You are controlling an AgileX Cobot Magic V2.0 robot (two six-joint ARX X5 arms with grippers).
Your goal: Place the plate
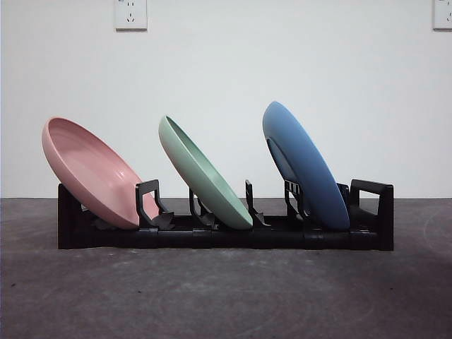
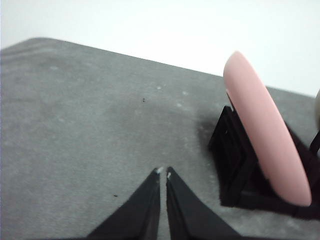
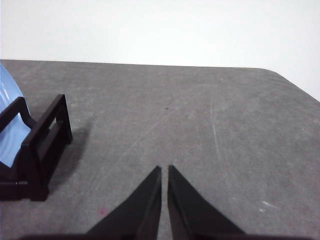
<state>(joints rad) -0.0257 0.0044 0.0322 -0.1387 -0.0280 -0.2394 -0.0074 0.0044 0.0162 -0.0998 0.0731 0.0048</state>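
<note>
Black plastic slotted dish rack (image 1: 367,236) is holding three tilted plates: round pink plate (image 1: 92,173) at one end, green plate (image 1: 205,176) mid-rack, blue plate (image 1: 305,166) at the other end. Left gripper (image 2: 163,172) and right gripper (image 3: 165,169) are hovering over grey table (image 1: 226,296), jaws pressed together, holding nothing.

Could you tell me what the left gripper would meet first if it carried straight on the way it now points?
Probably only the grey table: the left gripper points across bare tabletop, with the pink plate and black rack off to one side.
</note>
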